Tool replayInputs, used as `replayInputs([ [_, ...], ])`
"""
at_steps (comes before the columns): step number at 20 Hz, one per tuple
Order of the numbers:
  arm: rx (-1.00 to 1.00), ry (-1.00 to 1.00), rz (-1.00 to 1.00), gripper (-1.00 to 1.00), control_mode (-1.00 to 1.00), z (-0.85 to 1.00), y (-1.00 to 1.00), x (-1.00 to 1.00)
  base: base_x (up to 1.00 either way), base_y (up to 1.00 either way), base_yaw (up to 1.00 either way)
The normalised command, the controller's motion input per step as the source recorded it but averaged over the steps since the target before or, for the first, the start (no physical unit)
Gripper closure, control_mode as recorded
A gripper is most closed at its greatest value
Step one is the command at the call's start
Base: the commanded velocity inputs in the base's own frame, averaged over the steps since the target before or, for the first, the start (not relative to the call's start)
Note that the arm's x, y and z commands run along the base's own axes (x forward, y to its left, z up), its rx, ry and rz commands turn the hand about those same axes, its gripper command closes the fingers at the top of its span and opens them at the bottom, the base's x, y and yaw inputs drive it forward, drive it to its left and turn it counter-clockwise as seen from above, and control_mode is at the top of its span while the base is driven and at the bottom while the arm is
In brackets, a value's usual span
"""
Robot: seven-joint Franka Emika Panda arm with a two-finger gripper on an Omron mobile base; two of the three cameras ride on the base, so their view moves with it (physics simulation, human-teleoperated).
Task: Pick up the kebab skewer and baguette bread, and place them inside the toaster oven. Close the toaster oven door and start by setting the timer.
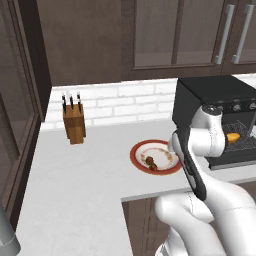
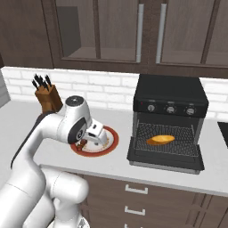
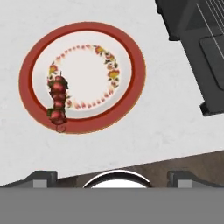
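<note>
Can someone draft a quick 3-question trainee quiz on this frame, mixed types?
1. True or false: the bread already lies on the rack inside the toaster oven.
2. Multiple choice: where is the skewer? A) on the red-rimmed plate B) on the oven rack C) in the pincer
3. Fill in: the oven door is ____.

Key: 1 true; 2 A, it lies near the plate's rim, and the pincer, with its jaws open, is above it holding nothing; 3 open, folded down flat in front of the oven.
</note>
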Motion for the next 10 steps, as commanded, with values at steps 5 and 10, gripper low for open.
replayInputs([
  [5, 0.0, 0.03, 0.06, -1.0, -1.0, -0.03, 0.74, 0.35, 0.0, 0.0, 0.0],
  [10, 0.0, 0.03, 0.04, -1.0, -1.0, -0.3, 0.58, 0.25, 0.0, 0.0, 0.0],
])
